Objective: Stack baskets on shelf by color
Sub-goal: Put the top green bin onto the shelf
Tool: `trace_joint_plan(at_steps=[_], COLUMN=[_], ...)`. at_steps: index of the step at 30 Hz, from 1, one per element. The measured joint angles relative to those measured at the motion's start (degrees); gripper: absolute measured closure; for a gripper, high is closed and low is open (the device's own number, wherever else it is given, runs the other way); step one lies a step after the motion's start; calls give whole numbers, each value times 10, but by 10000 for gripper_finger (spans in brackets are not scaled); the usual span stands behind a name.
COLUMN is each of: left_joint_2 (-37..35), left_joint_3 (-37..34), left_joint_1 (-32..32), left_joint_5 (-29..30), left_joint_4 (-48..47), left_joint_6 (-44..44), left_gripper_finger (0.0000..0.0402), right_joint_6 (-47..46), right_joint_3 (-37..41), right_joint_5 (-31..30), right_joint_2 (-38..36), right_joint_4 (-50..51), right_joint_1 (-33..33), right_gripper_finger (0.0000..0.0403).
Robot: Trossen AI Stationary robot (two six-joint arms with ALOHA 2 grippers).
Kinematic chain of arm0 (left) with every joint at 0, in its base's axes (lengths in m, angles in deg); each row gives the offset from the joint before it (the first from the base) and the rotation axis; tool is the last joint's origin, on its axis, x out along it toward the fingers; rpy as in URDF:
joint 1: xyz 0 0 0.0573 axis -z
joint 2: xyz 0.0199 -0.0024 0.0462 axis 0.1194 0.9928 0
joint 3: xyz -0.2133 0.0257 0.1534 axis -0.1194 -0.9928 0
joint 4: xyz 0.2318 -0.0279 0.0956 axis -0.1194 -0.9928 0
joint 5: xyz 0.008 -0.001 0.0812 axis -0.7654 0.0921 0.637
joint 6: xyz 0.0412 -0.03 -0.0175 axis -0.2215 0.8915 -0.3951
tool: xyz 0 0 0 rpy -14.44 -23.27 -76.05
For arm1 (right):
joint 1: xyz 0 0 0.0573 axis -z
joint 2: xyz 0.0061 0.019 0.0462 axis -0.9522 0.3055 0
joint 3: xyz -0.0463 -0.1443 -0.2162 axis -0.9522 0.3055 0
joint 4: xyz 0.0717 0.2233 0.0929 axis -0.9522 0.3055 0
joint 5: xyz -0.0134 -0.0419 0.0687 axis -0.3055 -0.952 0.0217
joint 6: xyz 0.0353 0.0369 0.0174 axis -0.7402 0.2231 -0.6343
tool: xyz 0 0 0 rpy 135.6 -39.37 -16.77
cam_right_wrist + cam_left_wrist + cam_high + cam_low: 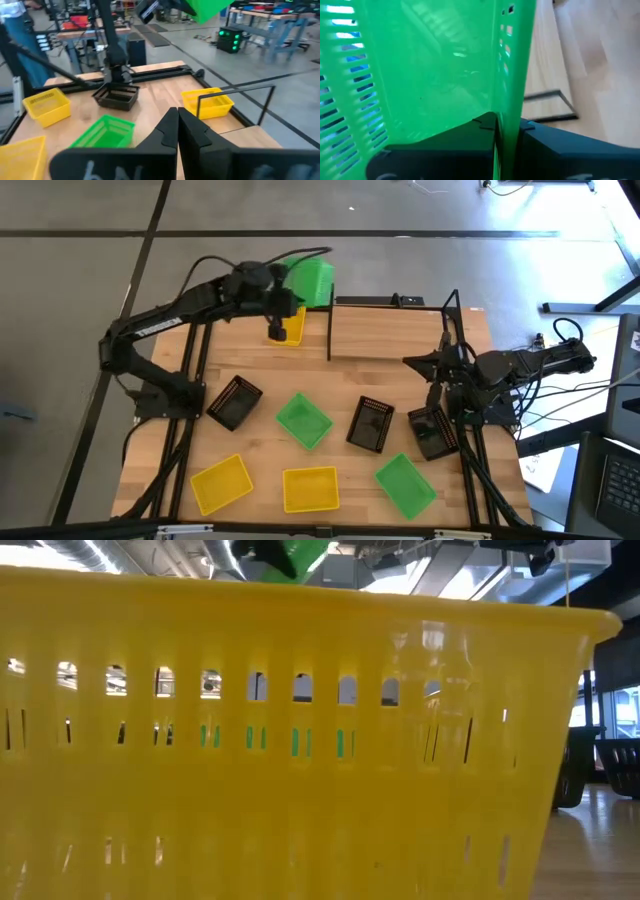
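High view: the left gripper [283, 288], upper centre, has its fingers clamped on a green basket [312, 280] raised beside the shelf [400, 330], above a yellow basket [291, 328]. The right gripper [437, 395], at right, has its fingers closed on nothing above a black basket [432, 432]. Other baskets lie across the bench [260, 360].

Left wrist view: green mesh [420, 75] fills the frame, its wall pinched between the fingers [470, 140].

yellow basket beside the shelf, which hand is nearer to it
Left. The left hand, shut on a green basket, is right above the yellow basket beside the shelf. The right hand is shut, far off near a black basket.
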Motion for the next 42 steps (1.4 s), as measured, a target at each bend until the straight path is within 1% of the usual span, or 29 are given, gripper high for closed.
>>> trace_joint_plan(at_steps=[4, 8, 11, 15, 19, 22, 26, 29, 33, 37, 39, 42], left_joint_2=[60, 117, 154, 189, 208, 217, 230, 231, 231, 231, 231, 231], left_joint_3=[54, 85, 101, 107, 107, 107, 107, 107, 107, 107, 107, 107], left_joint_1=[0, 2, 9, 21, 31, 34, 39, 38, 38, 39, 38, 38], left_joint_5=[0, 0, 0, 0, 7, 21, 54, 65, 67, 85, 95, 98], left_joint_4=[-4, -7, -6, -5, -5, -5, -6, -6, -4, -3, -3, -6], left_joint_6=[-91, -220, -306, -374, -427, -446, -452, -453, -450, -450, -450, -449], left_gripper_finger=[401, 402, 402, 401, 401, 401, 401, 401, 401, 401, 401, 401], right_joint_6=[-9, -8, -7, -9, -8, -10, -45, -54, -50, -7, 17, 24], right_joint_3=[0, 0, 0, 0, 0, 0, 0, 0, 0, -3, -22, -81], right_joint_5=[-38, -68, -71, -71, -71, -80, -121, -131, -131, -130, -131, -131], right_joint_2=[0, 0, 0, 0, 2, 4, 10, 23, 48, 87, 115, 156], right_joint_4=[-3, -3, -3, -5, -32, -53, -80, -99, -136, -202, -214, -206], right_joint_1=[0, 0, 0, 0, 0, 1, 14, 30, 54, 76, 86, 101], right_gripper_finger=[402, 402, 402, 402, 402, 402, 396, 373, 331, 304, 301, 300])
